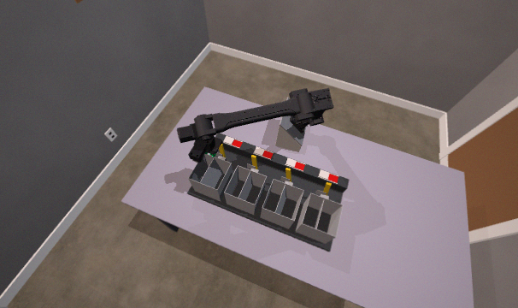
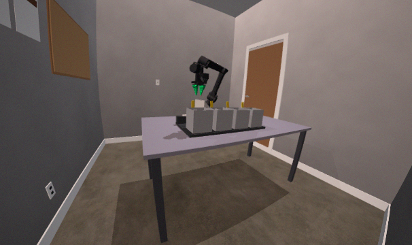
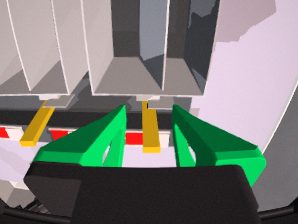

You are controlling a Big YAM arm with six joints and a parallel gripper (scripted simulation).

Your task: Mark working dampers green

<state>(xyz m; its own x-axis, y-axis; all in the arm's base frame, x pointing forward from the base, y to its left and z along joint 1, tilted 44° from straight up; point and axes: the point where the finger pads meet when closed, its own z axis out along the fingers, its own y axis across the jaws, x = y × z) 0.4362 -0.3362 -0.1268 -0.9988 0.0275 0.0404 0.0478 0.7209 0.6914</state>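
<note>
Four grey open-topped dampers stand in a row on a dark base (image 1: 267, 201). Each has a yellow lever behind it, and a slider strip (image 1: 280, 159) runs along the back. All sliders show white beside red, such as the leftmost one (image 1: 232, 141). My gripper (image 1: 206, 155) hovers above the leftmost damper (image 1: 210, 177) and its lever (image 1: 221, 150). In the wrist view the green fingers stand apart, with that lever (image 3: 150, 125) below and between them, untouched. The damper's blade (image 3: 154, 30) stands upright inside its box. In the exterior view the gripper (image 2: 198, 90) is clearly higher than the lever (image 2: 192, 102).
The arm's grey pedestal (image 1: 291, 133) stands behind the slider strip. The neighbouring damper's lever (image 3: 36, 124) lies to the left in the wrist view. The table's edge is close on the left side of the row.
</note>
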